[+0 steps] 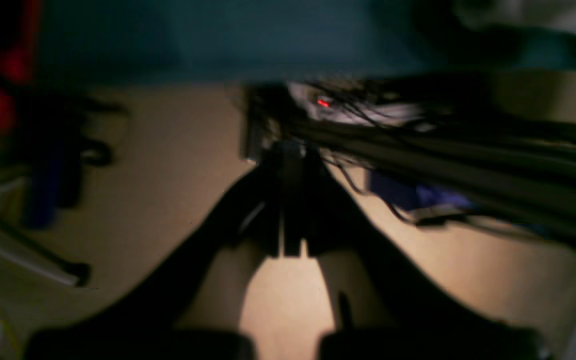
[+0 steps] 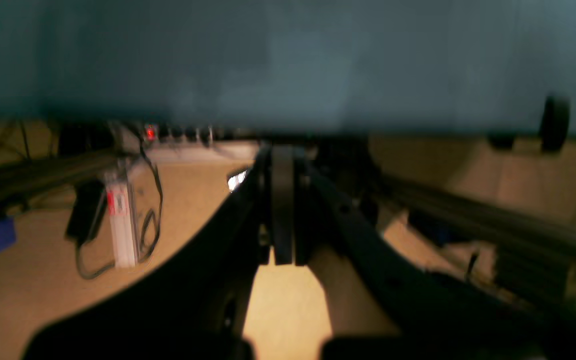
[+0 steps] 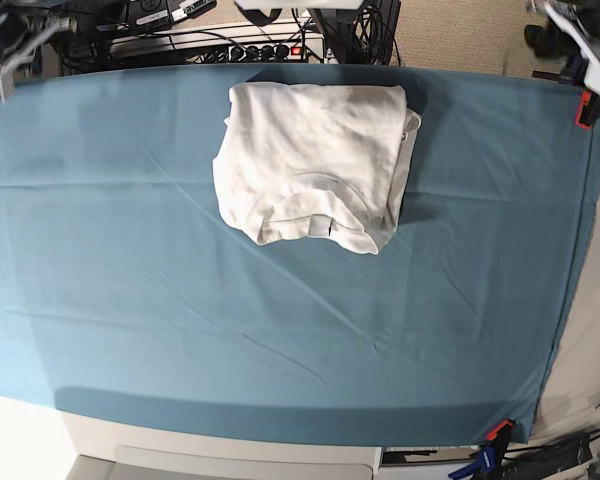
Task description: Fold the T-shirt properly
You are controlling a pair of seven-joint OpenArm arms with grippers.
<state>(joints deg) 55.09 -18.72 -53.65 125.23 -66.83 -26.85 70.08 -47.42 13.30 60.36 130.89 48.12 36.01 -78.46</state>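
One garment lies on the tabletop (image 3: 130, 330): the white T-shirt (image 3: 315, 160), folded into a compact, roughly square bundle, sits toward the far edge in the base view, a little left of the middle. Its ribbed crew neck faces the near side of the bundle, and a second layer of fabric peeks out along the bundle's right edge. A teal cloth (image 3: 460, 300) covers the tabletop, lightly creased, with red clips (image 3: 584, 108) at its right side. Neither arm reaches over the shirt; both are pulled back off the surface, near the far corners of the base view. The left wrist view is blurred, but the left gripper (image 1: 293, 200) shows its dark fingers pressed together with nothing between them, pointing over the tan floor (image 1: 178, 165) below the teal edge of the cloth. The right wrist view is also soft; the right gripper (image 2: 283, 205) is likewise closed and empty, its fingers meeting in a narrow line, with the floor, cables (image 2: 148, 225) and a power strip with a red light (image 2: 150, 133) beyond it. The shirt rests well apart from both grippers, touched by nothing.
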